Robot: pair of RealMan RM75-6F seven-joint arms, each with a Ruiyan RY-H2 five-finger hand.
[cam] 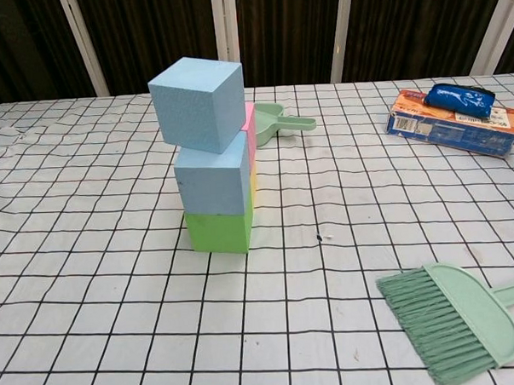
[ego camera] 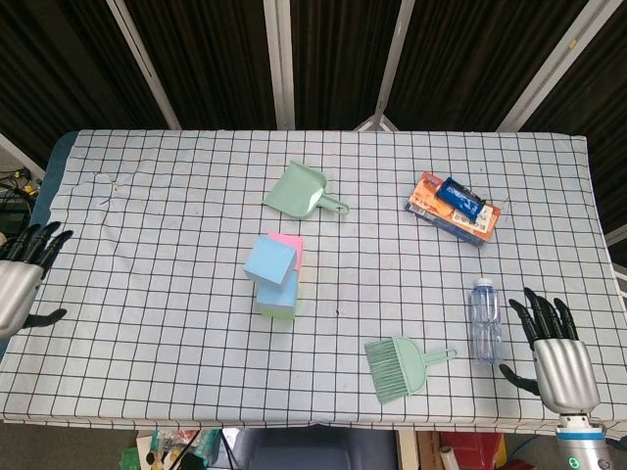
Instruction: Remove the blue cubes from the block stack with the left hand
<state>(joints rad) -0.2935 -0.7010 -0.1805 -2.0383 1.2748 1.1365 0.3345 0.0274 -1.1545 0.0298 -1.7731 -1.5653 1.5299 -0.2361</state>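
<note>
A block stack stands near the table's middle: a top blue cube [cam: 198, 103] [ego camera: 271, 260], turned a little, on a second blue cube [cam: 212, 175], on a green cube [cam: 219, 231]. A pink block [ego camera: 289, 241] with a yellow one under it stands just behind. My left hand [ego camera: 22, 277] is at the table's left edge, fingers spread, holding nothing, far from the stack. My right hand [ego camera: 556, 354] hovers at the front right corner, fingers spread and empty. Neither hand shows in the chest view.
A green dustpan [ego camera: 301, 191] lies behind the stack. A green hand brush [ego camera: 400, 365] lies at the front, a clear water bottle [ego camera: 484, 319] to its right. An orange box with a blue pouch on it [ego camera: 454, 207] sits at the back right.
</note>
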